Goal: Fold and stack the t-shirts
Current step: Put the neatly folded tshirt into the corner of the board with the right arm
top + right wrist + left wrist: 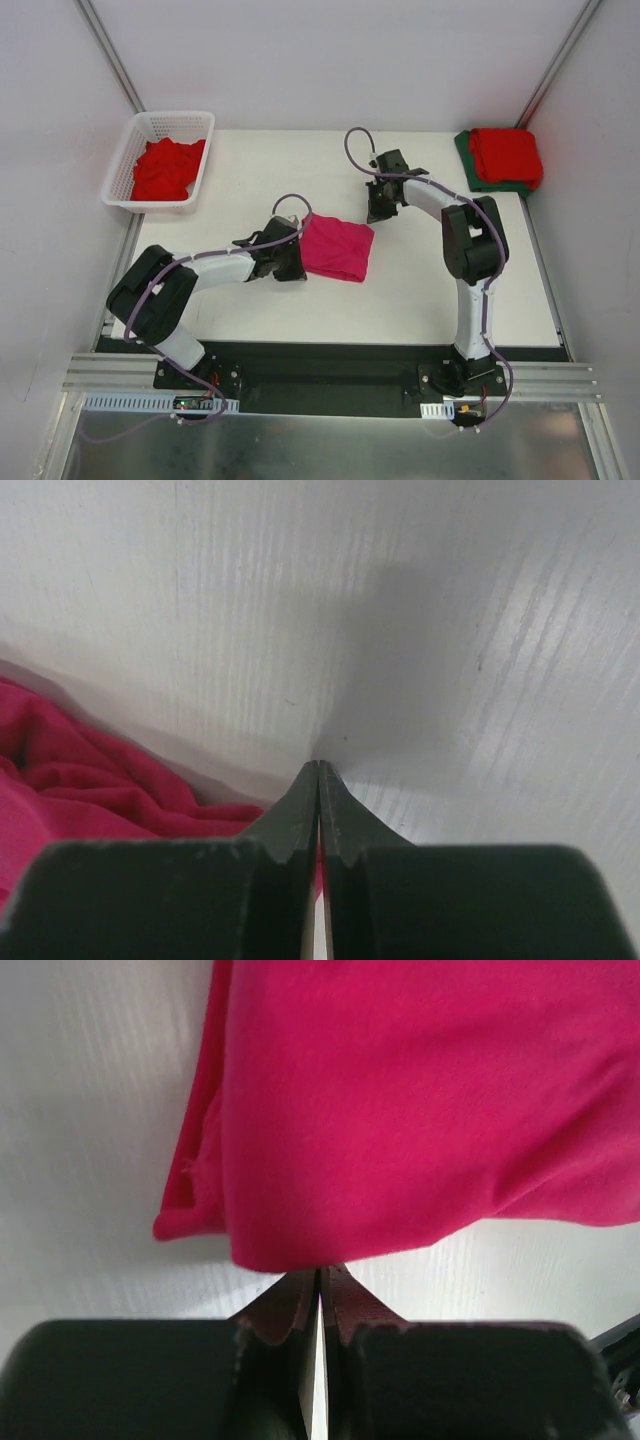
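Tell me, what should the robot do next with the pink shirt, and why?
Probably open the right hand and reach for the magenta t-shirt. The shirt lies folded on the table, that hand is shut close by it, and the stack, a red t-shirt on a dark green t-shirt, is on that arm's side.

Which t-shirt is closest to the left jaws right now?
The folded magenta-pink t-shirt mid-table, its edge at the left jaws; the red heap in the basket and the red-on-green stack lie farther off.
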Tool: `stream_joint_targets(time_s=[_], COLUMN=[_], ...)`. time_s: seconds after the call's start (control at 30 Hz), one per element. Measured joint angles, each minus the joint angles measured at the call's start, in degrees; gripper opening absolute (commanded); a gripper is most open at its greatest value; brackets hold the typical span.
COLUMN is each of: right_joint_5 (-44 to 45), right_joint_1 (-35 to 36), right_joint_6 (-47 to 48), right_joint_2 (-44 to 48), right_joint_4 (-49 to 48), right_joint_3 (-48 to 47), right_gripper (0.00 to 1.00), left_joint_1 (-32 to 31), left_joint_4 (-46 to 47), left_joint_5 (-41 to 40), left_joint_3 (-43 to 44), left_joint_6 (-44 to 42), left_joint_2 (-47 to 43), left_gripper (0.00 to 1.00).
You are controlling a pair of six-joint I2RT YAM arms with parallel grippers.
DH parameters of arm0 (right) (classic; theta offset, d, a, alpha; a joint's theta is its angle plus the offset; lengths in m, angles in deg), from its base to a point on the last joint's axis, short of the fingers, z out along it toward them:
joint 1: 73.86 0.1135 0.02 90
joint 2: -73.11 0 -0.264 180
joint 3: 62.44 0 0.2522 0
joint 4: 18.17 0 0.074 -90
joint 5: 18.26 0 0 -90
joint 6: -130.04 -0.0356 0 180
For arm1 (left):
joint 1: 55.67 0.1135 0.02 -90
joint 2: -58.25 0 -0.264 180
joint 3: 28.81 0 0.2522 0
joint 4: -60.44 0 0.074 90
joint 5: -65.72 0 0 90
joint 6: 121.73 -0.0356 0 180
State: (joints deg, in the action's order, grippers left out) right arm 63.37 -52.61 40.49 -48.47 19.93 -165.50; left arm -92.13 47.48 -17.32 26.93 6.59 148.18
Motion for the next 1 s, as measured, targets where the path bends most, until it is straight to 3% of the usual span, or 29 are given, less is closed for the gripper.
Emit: stream_joint_targets(time_s=[0.67,1.0], right_joint_5=[-7.41,-6.75], right_joint_1=[0.98,10.49], right_joint_6=[-0.2,-2.64], right_joint_2=[9.31,13.11], right_joint_4=[-2.97,1.07], right_joint_3=[15.06,19.21], right_gripper=[0.01,0.02], left_joint_1=[-0.17,4.22], left_joint_4=[0.17,-4.17], left_joint_5=[-1.44,-3.5], left_joint_3=[11.69,18.21], left_joint_6=[-2.82,-8.33], left_joint_2=[10.47,14.01], left_gripper=[0.0,0.0])
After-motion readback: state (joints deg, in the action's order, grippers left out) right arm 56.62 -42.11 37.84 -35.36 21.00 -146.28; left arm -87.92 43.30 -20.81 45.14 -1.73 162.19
